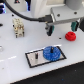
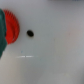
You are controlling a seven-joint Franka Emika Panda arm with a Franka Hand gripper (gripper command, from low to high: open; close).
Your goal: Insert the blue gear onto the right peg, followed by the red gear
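Tool (image 1: 61,27) hangs over the white counter (image 1: 15,55) in the exterior view, its 2 dark-green fingers (image 1: 48,29) set well apart with nothing between them. One finger shows at about 9 o'clock of the tool's body and the other at about 3 o'clock.

The red gear (image 1: 70,36) lies flat on the counter just below the 3 o'clock finger, at roughly 4 o'clock from the tool's midpoint; whether that finger touches it cannot be told. In the wrist view the red gear (image 2: 11,29) sits close against a green finger (image 2: 2,32), only part of it showing, with a small dark spot (image 2: 30,33) on the counter near it.

The blue gear (image 1: 51,53) sits on a dark-edged base plate (image 1: 35,59), at about 7 o'clock from the tool and well apart from it. It takes the plate's end toward the exterior view's right. The red gear is at about 1 o'clock from the blue gear, off the plate.

A pale fixture (image 1: 19,28) stands on the counter at about 9 o'clock from the tool.
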